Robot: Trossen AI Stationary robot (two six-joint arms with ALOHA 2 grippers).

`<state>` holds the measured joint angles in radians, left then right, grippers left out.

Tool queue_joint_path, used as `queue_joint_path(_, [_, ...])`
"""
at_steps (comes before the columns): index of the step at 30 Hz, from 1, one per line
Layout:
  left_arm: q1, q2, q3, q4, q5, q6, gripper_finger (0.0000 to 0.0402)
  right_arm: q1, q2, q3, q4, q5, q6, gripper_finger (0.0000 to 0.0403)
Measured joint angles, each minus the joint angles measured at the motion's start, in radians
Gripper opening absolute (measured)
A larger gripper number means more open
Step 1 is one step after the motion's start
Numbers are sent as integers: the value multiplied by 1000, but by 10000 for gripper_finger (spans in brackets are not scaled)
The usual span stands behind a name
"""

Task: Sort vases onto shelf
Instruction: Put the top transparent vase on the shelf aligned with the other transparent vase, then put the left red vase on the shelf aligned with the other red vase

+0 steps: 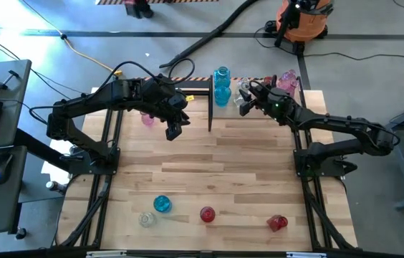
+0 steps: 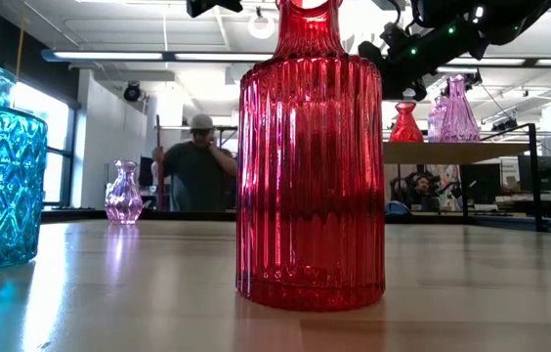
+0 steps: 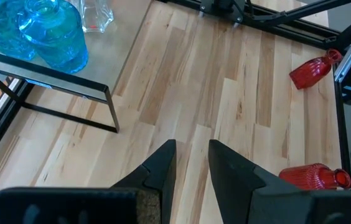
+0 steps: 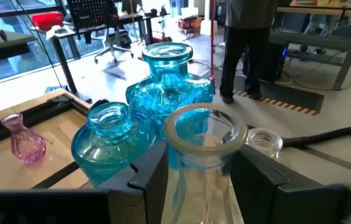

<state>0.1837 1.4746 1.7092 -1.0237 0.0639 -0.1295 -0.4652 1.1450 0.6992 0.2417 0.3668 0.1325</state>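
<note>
Red ribbed vase (image 2: 310,161) stands upright at the desk's near edge, filling the low view. Beside it at the near edge: blue vase (image 1: 162,204), small clear vase (image 1: 145,219), and another red vase (image 1: 277,223) lying on its side. Desk (image 1: 216,161) is bare light wood in the middle.

Left tool (image 1: 174,129) hangs over the far-left part of the desk, fingers narrowly apart, holding nothing. Pink vase (image 1: 147,119) stands on the desk just under the left arm.

Right tool (image 1: 246,102) is at the far edge by the shelf (image 2: 442,152), fingers closed on the neck of a clear vase (image 4: 203,162), upright. Just beyond it two blue vases (image 4: 157,109) stand touching each other on the shelf. Pink vases (image 1: 286,79) sit farther right on the shelf, with a red one (image 2: 405,123) next to them in the low view.

Person (image 2: 197,166) stands in the room behind.
</note>
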Motion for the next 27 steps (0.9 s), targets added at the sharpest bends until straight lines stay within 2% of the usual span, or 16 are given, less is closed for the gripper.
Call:
queue_joint_path(7, [0,0,0,0,0,0,86,0,0,19,-96,0,9,142])
queue_joint_path(14, [0,0,0,0,0,0,86,3,-5,19,-104,0,19,142])
queue_joint_path(27, [0,0,0,0,0,0,86,16,-122,20,-223,-2,49,142])
